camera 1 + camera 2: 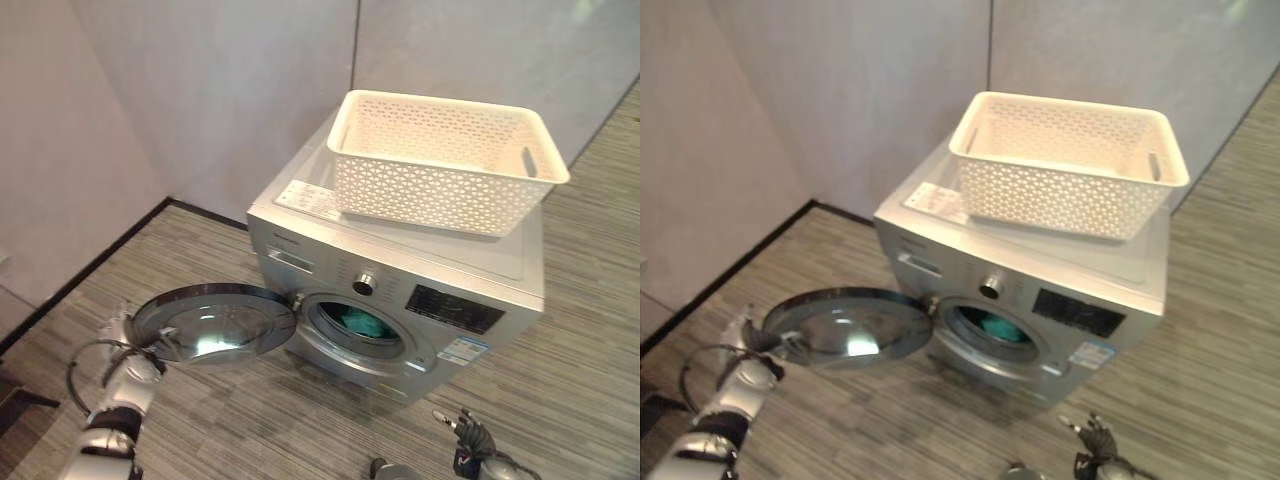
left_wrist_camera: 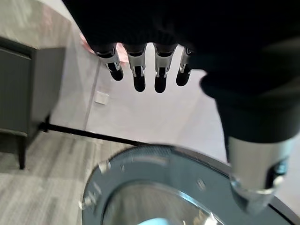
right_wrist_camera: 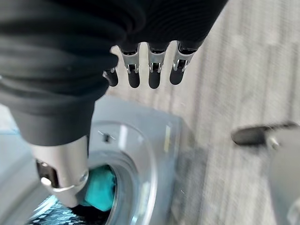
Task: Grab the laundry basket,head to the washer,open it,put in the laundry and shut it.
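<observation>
resting atop the washer [image 1: 400, 290], the laundry basket [image 1: 440, 160] is empty; right wrist view shows teal laundry [image 3: 101, 190] in the drum; left hand [image 2: 140, 70] by the open door [image 1: 215, 322] and right hand [image 3: 150, 70] both slack, holding nothing.

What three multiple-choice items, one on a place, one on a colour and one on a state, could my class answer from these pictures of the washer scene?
1. Where is the laundry basket?
A. on the floor
B. on top of the washer
C. inside the drum

2. What colour is the laundry in the drum?
A. teal
B. red
C. white

3. How is the washer door?
A. shut
B. taken off
C. swung open

Answers: B, the basket rests on the washer's top. A, teal cloth shows through the opening. C, the door stands wide open, the left hand at its far edge.
</observation>
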{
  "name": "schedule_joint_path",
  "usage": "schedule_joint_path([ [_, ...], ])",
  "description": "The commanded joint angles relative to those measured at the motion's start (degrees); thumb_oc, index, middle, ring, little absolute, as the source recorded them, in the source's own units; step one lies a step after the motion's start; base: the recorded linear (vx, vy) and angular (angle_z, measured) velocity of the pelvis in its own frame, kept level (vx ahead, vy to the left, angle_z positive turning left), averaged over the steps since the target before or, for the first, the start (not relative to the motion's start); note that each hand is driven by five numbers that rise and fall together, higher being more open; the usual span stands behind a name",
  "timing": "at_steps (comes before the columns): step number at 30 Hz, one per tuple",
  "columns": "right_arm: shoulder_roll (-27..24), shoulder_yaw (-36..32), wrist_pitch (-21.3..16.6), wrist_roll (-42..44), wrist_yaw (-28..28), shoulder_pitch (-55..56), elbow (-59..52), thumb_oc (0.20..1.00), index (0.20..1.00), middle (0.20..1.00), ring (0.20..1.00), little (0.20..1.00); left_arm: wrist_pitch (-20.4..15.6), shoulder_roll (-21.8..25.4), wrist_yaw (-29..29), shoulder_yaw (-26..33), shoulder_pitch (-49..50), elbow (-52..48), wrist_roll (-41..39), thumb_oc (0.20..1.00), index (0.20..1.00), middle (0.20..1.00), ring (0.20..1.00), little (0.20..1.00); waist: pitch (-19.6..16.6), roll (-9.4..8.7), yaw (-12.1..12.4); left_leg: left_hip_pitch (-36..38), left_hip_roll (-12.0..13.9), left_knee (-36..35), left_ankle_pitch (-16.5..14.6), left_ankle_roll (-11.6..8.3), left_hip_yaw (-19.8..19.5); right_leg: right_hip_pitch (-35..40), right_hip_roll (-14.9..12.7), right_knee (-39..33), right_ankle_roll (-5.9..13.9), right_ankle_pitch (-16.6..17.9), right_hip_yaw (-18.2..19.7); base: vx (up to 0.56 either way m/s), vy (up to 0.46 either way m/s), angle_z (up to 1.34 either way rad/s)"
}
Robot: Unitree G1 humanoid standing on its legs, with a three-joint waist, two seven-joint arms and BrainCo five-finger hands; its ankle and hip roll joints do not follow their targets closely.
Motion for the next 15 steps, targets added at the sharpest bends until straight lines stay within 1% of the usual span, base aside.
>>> schedule_joint_path([
  [1,-0.2,0.6,-2.4,0.3,1.4,0.2,-2.8,1.000,1.000,1.000,1.000,1.000,-2.5,6.1,0.3,0.3,-8.6,2.1,-3.1,1.000,1.000,1.000,1.000,1.000,1.0,-4.36,-1.7,4.7,0.5,0.5,-4.7,1.37,2.3,-5.9,0.4,1.1,1.38,2.5,1.4,-0.06,-0.062,-0.04],
  [3,-1.2,0.7,-3.0,1.0,1.8,0.8,-4.5,1.000,1.000,1.000,1.000,1.000,-2.9,7.9,-0.3,-1.9,-12.8,2.8,-3.6,1.000,1.000,1.000,1.000,1.000,2.0,-5.62,-2.1,2.8,1.0,0.7,-4.0,1.03,2.5,-7.6,0.5,1.2,1.56,2.8,1.5,-0.03,-0.027,-0.02],
  [4,-1.3,0.9,-3.2,1.2,1.8,1.1,-4.9,1.000,1.000,1.000,1.000,1.000,-3.0,8.3,-0.6,-2.6,-14.0,3.0,-3.9,1.000,1.000,1.000,1.000,1.000,2.4,-5.57,-2.2,2.8,1.5,0.5,-4.7,0.80,2.2,-7.8,0.9,1.8,2.13,1.8,1.6,0.00,0.000,0.00],
  [7,-1.9,1.1,-3.1,1.3,2.1,1.3,-5.5,1.000,1.000,1.000,1.000,1.000,-3.1,9.2,-2.6,-4.3,-18.2,4.7,-6.1,1.000,1.000,1.000,1.000,1.000,3.2,-6.98,-2.7,0.8,2.0,1.0,-4.4,0.65,2.1,-9.8,1.1,2.7,1.92,1.5,1.7,-0.01,-0.021,0.01],
  [9,-2.6,0.6,-2.6,1.3,2.1,1.1,-6.2,1.000,1.000,1.000,1.000,1.000,-2.9,9.2,-4.6,-4.4,-19.5,6.2,-8.4,1.000,1.000,1.000,1.000,1.000,3.4,-7.48,-3.0,0.4,2.2,1.6,-4.7,0.72,2.3,-10.5,1.2,3.8,1.84,1.1,2.0,0.01,-0.005,0.04],
  [10,-2.6,0.6,-2.6,1.3,2.1,1.1,-6.2,1.000,1.000,1.000,1.000,1.000,-3.0,9.2,-4.6,-4.4,-19.5,6.2,-8.4,1.000,1.000,1.000,1.000,1.000,3.4,-7.49,-3.0,0.4,2.2,1.7,-4.8,0.72,2.3,-10.6,1.2,3.9,1.84,1.0,2.0,0.05,-0.005,-0.02],
  [11,-2.8,0.1,-2.1,2.0,2.3,1.2,-6.1,1.000,1.000,1.000,1.000,1.000,-2.5,8.8,-7.4,-4.0,-20.0,8.2,-10.8,1.000,1.000,1.000,1.000,1.000,3.5,-7.90,-3.2,0.2,2.4,2.9,-5.4,0.85,2.3,-10.7,1.4,4.5,1.74,0.6,2.1,0.06,-0.010,-0.08],
  [13,-3.1,-0.3,-1.3,2.3,2.8,1.1,-6.1,1.000,1.000,1.000,1.000,1.000,-1.4,9.2,-11.0,-5.2,-20.9,10.3,-10.5,1.000,1.000,1.000,1.000,1.000,3.5,-8.19,-3.5,0.0,2.7,4.0,-6.1,1.01,2.4,-10.7,1.6,5.0,1.80,0.4,2.5,0.06,-0.007,-0.01],
  [15,-3.5,-0.3,-0.7,1.8,3.4,1.2,-6.8,1.000,1.000,1.000,1.000,1.000,-0.5,10.0,-13.4,-5.8,-22.0,12.4,-9.9,1.000,1.000,1.000,1.000,1.000,3.6,-8.59,-3.8,0.0,2.7,4.5,-6.6,1.17,2.5,-11.0,1.9,5.3,1.81,0.3,2.8,0.02,-0.002,0.00],
])
